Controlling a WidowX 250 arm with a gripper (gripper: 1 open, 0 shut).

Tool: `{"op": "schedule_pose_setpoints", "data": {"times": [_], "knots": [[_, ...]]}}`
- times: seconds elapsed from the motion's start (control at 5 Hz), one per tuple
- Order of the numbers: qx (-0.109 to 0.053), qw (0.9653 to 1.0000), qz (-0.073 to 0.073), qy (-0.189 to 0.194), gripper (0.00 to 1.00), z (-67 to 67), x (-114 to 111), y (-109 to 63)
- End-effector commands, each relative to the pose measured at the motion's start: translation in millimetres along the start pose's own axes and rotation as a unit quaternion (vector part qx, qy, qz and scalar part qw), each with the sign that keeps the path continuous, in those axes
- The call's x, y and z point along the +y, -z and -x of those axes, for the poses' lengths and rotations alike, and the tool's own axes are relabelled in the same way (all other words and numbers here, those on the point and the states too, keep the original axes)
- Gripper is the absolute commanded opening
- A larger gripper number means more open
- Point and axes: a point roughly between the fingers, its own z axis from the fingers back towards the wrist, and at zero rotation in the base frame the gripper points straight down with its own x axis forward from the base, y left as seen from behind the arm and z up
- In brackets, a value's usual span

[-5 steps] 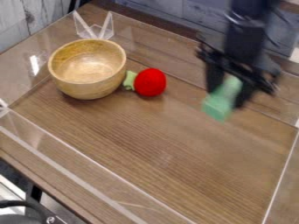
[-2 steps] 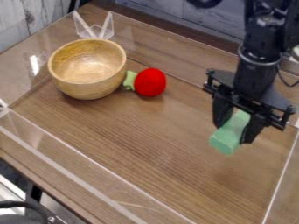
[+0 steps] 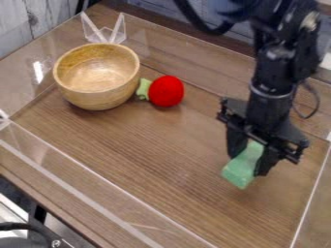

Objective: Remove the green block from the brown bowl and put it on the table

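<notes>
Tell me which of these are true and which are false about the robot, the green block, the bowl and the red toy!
1. The gripper is holding the green block. True.
2. The green block is inside the brown bowl. False: the bowl is empty, and the block is far off to the right in the gripper.
3. The red round toy sits on the table beside the bowl. True.
4. The gripper points sideways. False: it points straight down at the table.
5. The red toy is in the bowl. False: it lies outside, to the right of the bowl in the picture.
</notes>
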Motion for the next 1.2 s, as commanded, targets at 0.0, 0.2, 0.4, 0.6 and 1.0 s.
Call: {"op": "schedule_pose_setpoints", "data": {"times": [0.0, 0.2, 0.4, 0.6, 1.0], "knots": [[-0.024, 0.9997, 0.002, 0.007, 0.00, -9.3, 15.7, 2.3], [-0.030, 0.9995, 0.004, 0.009, 0.00, -10.0, 20.7, 6.5], [-0.037, 0.9993, 0.001, 0.000, 0.00, -22.1, 14.6, 0.0], [-0.046, 0.9989, -0.002, -0.008, 0.00, -32.7, 7.7, -9.7], [-0.048, 0.9986, 0.003, 0.022, 0.00, -34.2, 1.7, -17.9]]}}
